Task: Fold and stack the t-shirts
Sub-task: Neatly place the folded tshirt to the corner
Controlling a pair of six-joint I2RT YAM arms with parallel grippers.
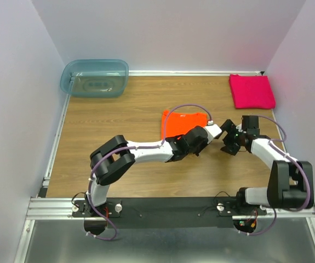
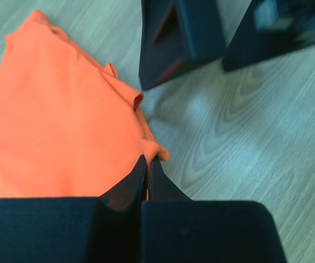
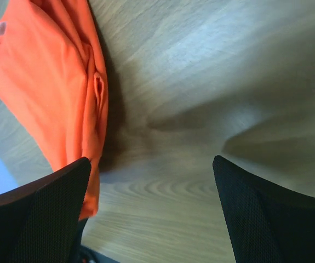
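1 corner pinched: left gripper (image 2: 147, 164) was clamped on the bright orange short-sleeved cloth t-shirt (image 1: 180, 123).
Shirt lay mid-table, spreading up and left from those fingers. Right gripper (image 3: 152, 160) stood wide and empty just beside the same right edge. Magenta-pink square-folded cloth t-shirt (image 1: 251, 91) sat well apart, far right corner.
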